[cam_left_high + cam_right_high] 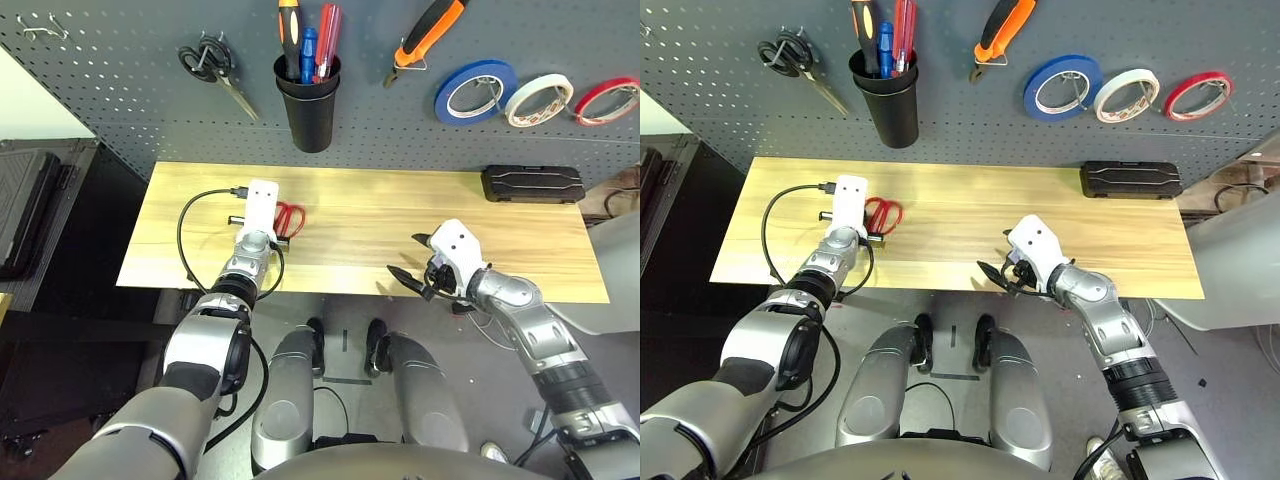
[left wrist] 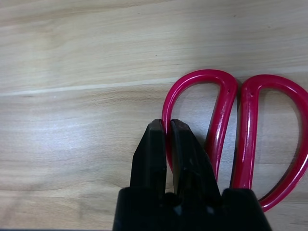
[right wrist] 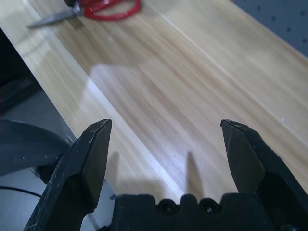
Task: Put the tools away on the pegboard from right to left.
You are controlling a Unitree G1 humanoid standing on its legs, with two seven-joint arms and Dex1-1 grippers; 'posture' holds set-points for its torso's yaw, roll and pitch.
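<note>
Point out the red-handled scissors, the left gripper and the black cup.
red-handled scissors (image 2: 219,113): left wrist view, handle loop.
left gripper (image 2: 167,126): left wrist view, between its fingertips.
black cup (image 1: 309,115): left eye view, front wall.

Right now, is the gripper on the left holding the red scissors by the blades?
No, the left gripper is shut on one red handle loop of the scissors, not the blades.

The light wooden desk (image 1: 360,225) stands below the pegboard. Red-handled scissors (image 1: 290,218) lie near its left part. A black case (image 1: 532,184) rests at its far right corner.
</note>
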